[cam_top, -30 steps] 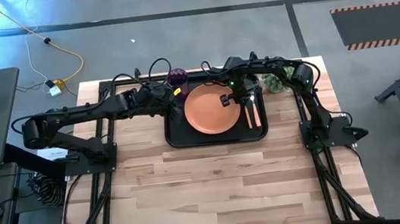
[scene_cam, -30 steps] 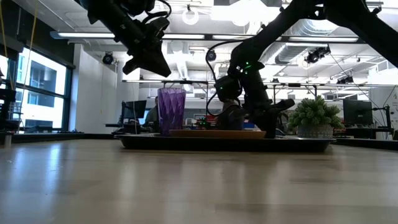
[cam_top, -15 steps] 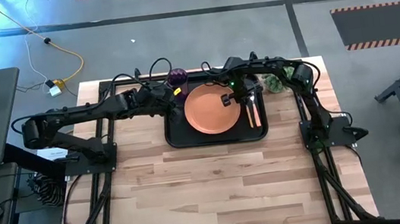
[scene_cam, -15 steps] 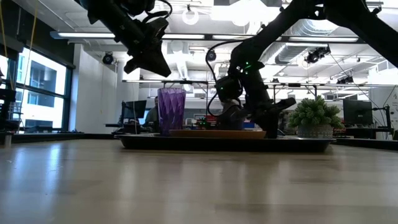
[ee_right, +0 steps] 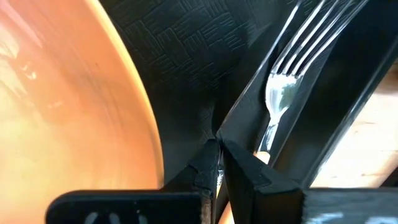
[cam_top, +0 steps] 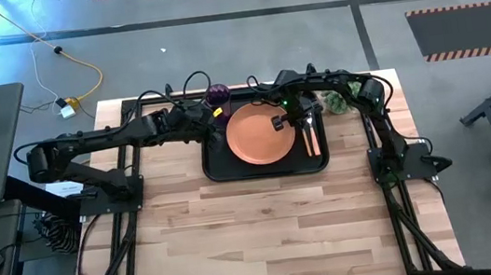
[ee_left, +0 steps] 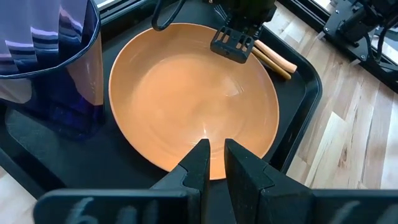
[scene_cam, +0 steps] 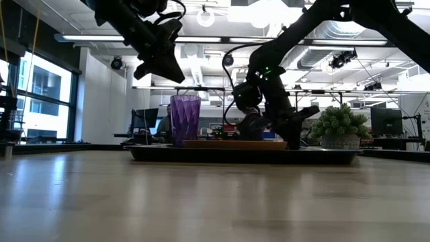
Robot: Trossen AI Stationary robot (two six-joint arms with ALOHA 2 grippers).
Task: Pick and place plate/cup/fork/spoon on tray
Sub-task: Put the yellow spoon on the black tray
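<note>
The black tray (cam_top: 215, 173) lies at the table's far middle. The orange plate (cam_top: 257, 134) rests flat in it. The purple cup (cam_top: 218, 93) stands upright at the tray's far left corner (scene_cam: 185, 119). The fork (ee_right: 280, 81) lies along the tray's right side. Two orange handles (ee_left: 273, 56) lie there side by side, and I cannot see the spoon's bowl. My left gripper (ee_left: 216, 149) hovers above the plate's left rim beside the cup, narrowly open and empty. My right gripper (ee_right: 217, 146) is shut, low between the plate's right rim and the fork. My right gripper's shut fingertips (ee_right: 208, 155) point down at the tray's floor (ee_right: 186, 74), between the plate's rim and the fork. I cannot tell whether they touch it. They hold nothing that I can make out.
A small potted plant (cam_top: 335, 100) stands just right of the tray's far right corner, under the right arm. The bare wooden tabletop (cam_top: 277, 237) stretches across the near half of the table. The arms' own cables loop over the tray's far side.
</note>
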